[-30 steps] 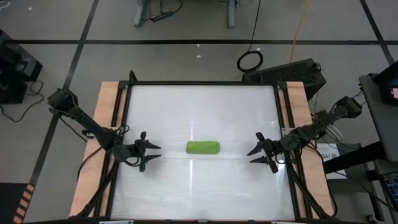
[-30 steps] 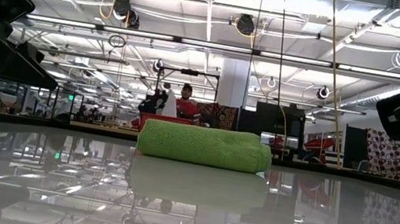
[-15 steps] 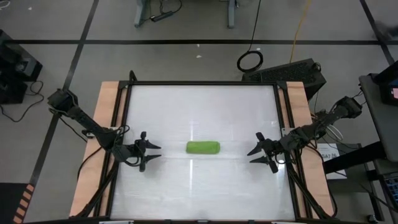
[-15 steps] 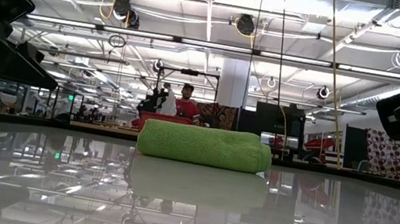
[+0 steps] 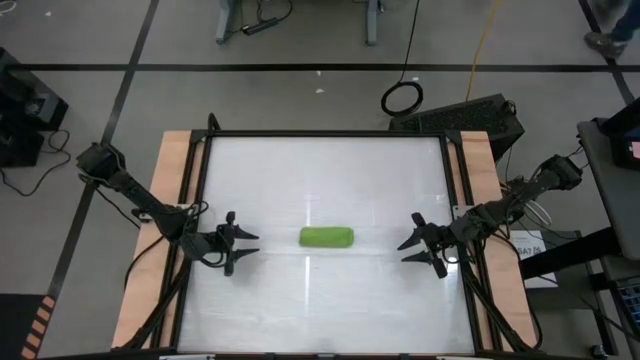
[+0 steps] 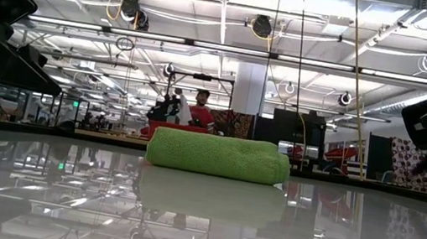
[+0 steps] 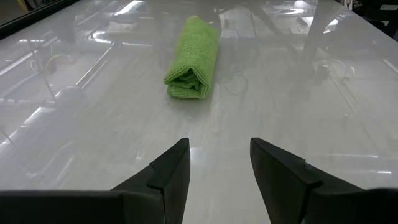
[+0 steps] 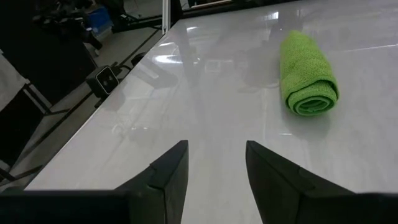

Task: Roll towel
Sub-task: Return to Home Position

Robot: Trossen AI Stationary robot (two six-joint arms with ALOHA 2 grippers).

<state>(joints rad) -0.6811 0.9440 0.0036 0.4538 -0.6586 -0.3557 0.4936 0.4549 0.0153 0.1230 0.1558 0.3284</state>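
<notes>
The lime-green towel (image 5: 326,237) lies rolled into a short log on the white table's middle, its long side running left to right; it rests on the table along its underside (image 6: 218,156). One wrist view shows a flattened, folded end (image 7: 186,81), the other a spiral end (image 8: 314,102). My left gripper (image 5: 246,248) stands open to the towel's left, its fingers (image 7: 171,171) pointing at it with bare table between. My right gripper (image 5: 410,248) stands open to the towel's right, likewise apart from it.
The table (image 5: 330,300) has a dark frame and wooden side strips (image 5: 150,270). A black box (image 5: 470,115) and a cable coil (image 5: 402,98) lie on the floor beyond the far edge. A person (image 6: 198,110) shows in the room far behind.
</notes>
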